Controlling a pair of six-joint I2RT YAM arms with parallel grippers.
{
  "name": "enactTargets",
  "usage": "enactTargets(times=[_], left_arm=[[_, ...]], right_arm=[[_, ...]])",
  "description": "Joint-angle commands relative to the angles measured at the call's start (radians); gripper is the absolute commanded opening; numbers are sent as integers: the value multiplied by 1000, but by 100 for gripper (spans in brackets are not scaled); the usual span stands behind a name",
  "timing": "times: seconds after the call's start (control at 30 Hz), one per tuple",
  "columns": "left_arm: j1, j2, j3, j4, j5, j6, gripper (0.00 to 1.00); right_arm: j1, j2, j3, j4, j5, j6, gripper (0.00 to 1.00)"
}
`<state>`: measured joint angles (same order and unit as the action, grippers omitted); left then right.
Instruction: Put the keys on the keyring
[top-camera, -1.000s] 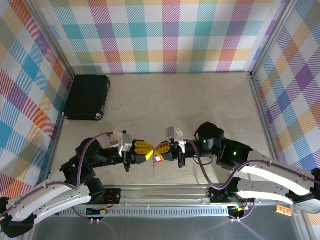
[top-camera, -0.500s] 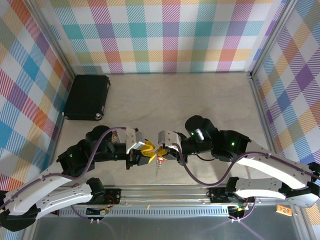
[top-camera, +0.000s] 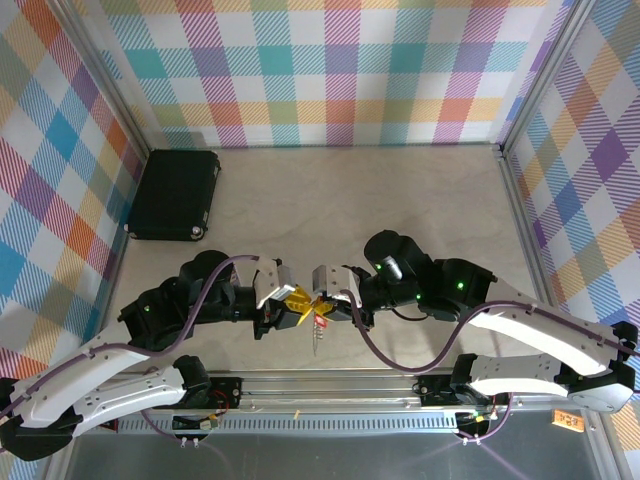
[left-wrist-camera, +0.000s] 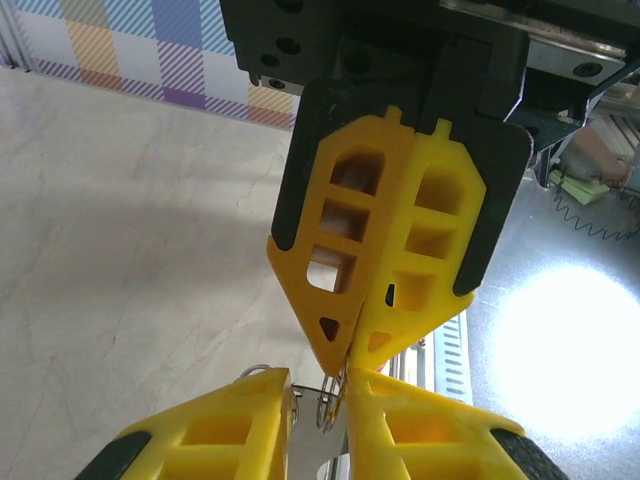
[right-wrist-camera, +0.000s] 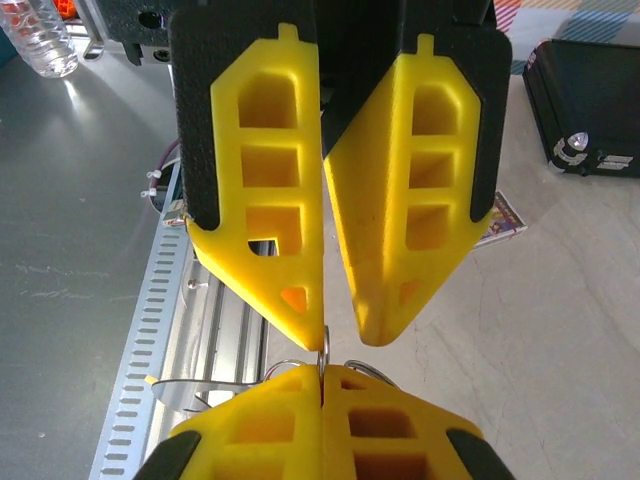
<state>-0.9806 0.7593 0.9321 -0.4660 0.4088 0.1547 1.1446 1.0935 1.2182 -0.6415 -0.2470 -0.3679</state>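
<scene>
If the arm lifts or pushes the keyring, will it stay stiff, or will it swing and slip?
The keyring is thin bare wire, so it probably slips easily in a grip. Its silver pieces trail loose from it, so they likely swing when moved. It looks light for its size.

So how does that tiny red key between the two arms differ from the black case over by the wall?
Colour: the red key has a bright red head; the black case is black. Size: the key is tiny, the case many times larger. Place: the key sits where the left gripper and right gripper meet, near the front; the case lies flat by the left wall, apart from both.
</scene>
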Motion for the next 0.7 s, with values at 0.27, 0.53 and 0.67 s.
enactTargets(times=[0.27, 0.53, 0.67], left_arm=[[-4, 12, -12, 13, 5, 31, 14], [-4, -56, -35, 83, 1, 35, 0], [-4, -83, -58, 141, -1, 14, 0]], right_arm=[[-3, 17, 24, 43, -61, -3, 0], [-3, 7, 20, 61, -66, 7, 0], [-3, -2, 11, 75, -65, 17, 0]])
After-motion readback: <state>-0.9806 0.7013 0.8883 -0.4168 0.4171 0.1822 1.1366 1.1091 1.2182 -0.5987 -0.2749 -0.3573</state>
